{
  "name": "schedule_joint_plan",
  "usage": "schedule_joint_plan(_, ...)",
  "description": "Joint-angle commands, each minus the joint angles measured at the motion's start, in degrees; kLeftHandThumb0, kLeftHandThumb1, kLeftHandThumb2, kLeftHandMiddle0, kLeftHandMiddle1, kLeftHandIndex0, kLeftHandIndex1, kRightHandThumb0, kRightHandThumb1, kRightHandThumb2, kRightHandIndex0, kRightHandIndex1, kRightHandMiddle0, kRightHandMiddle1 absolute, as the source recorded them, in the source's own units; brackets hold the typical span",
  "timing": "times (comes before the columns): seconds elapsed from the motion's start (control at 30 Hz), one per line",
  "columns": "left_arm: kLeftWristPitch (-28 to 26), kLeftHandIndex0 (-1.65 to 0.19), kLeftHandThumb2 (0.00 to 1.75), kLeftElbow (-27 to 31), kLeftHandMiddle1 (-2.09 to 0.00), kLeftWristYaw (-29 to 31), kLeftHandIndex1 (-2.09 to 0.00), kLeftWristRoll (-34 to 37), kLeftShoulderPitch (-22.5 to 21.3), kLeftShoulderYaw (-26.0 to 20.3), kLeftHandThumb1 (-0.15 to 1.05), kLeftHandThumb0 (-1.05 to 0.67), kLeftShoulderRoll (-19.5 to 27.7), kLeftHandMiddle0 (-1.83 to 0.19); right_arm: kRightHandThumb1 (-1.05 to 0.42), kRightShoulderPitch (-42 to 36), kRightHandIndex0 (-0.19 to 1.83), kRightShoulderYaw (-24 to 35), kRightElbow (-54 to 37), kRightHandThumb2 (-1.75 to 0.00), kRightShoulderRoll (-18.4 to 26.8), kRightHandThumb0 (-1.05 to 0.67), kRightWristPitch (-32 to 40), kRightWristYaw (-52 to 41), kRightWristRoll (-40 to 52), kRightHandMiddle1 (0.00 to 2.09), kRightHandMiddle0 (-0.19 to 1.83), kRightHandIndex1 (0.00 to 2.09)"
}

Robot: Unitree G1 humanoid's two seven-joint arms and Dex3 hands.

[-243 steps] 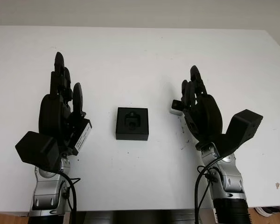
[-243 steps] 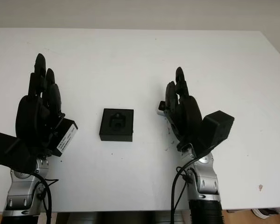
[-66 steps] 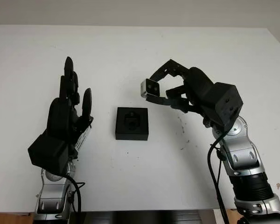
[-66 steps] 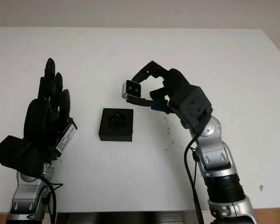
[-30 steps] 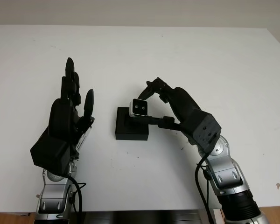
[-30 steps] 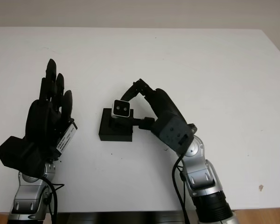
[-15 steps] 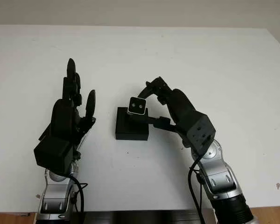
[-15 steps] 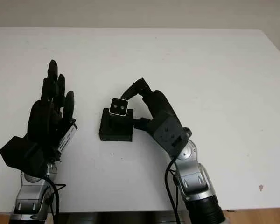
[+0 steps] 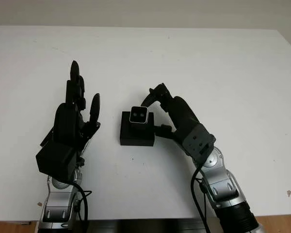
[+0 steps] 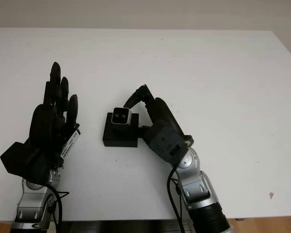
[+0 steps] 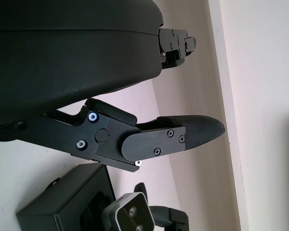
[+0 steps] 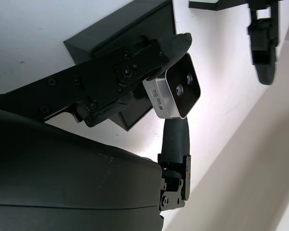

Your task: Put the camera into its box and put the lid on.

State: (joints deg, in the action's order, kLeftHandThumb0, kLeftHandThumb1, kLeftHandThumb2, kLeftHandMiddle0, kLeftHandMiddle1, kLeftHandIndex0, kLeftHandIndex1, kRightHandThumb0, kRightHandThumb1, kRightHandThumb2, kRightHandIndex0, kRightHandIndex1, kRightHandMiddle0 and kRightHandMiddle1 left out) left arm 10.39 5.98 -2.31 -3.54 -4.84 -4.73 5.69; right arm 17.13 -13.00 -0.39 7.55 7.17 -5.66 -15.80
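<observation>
A small silver camera (image 9: 138,115) with two dark lenses is pinched in my right hand (image 9: 153,112), just above the recess of the black box (image 9: 137,135) in the middle of the table. The wrist view shows my right fingers (image 12: 135,67) clamped on the camera (image 12: 178,91) over the box (image 12: 120,29). My left hand (image 9: 75,114) is open, held upright to the left of the box, apart from it. From the left wrist view, the box (image 11: 70,202) and the camera (image 11: 130,216) appear beyond the left fingers (image 11: 173,137).
The white table (image 9: 223,73) has bare room all around the box. Its far edge meets a pale wall, and its right edge shows at the picture's right side.
My right hand has lowered the camera down and slightly left, from above the box's far edge to just over its recess. The left hand has stayed in place.
</observation>
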Motion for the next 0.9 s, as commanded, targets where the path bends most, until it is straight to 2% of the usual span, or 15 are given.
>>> schedule_joint_plan(0.0,0.25,0.06,0.56,0.80,-0.05,-0.29,-0.05,-0.27,0.31,0.21,1.05,-0.73,-0.35,0.06,-1.05,1.10,0.16,-0.24,0.63,-0.10,-0.34,-0.38,-0.80,-0.31,0.00,2.09,0.07,0.08)
schedule_joint_plan(0.57,-0.50,0.07,0.58,1.03,-0.05,-0.32,-0.05,-0.32,0.41,0.10,1.05,-0.73,-0.36,0.06,-1.05,4.95,0.13,0.69,11.59,-0.08,0.47,-0.44,-4.30,-5.84,4.08,2.09,0.14,0.05)
schedule_joint_plan(0.87,-0.58,0.07,0.58,1.20,-0.05,-0.12,-0.05,0.15,0.50,-0.02,1.05,-0.73,-0.30,0.06,-1.04,5.77,0.15,0.83,13.63,-0.06,1.05,-0.47,-4.15,-8.64,5.06,2.05,0.19,0.06)
